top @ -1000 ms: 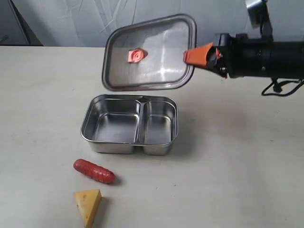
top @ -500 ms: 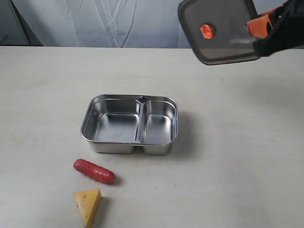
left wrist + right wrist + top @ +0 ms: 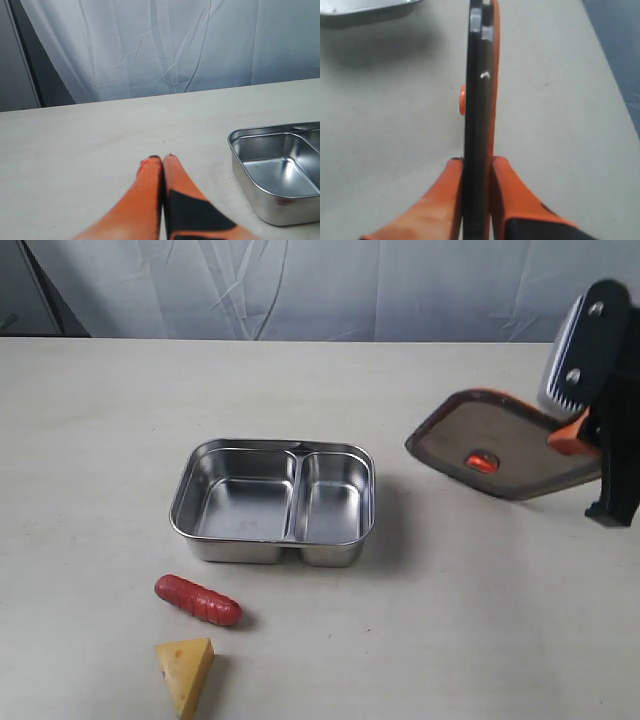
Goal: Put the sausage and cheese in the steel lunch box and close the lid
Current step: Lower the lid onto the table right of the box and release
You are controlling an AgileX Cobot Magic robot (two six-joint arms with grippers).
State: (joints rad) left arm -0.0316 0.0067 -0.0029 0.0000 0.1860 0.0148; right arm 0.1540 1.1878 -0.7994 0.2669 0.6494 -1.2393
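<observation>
The steel lunch box [image 3: 273, 503] stands open and empty mid-table; one corner of the lunch box [image 3: 280, 170] shows in the left wrist view. The red sausage [image 3: 198, 600] lies in front of it, and the yellow cheese [image 3: 186, 672] wedge lies nearer the front edge. My right gripper [image 3: 572, 436] is shut on the rim of the dark lid [image 3: 495, 448], which hangs tilted low over the table to the right of the box. The right wrist view shows the lid [image 3: 479, 115] edge-on between the orange fingers [image 3: 445, 200]. My left gripper [image 3: 162, 159] is shut and empty, left of the box.
The pale table [image 3: 110, 440] runs back to a white curtain [image 3: 300, 285]. A dark panel [image 3: 22, 75] stands at the far left. The table runs on to the right past the lid.
My right gripper has carried the lid from above the box's far side to the right, then down low over the table. The box, sausage and cheese have not moved.
</observation>
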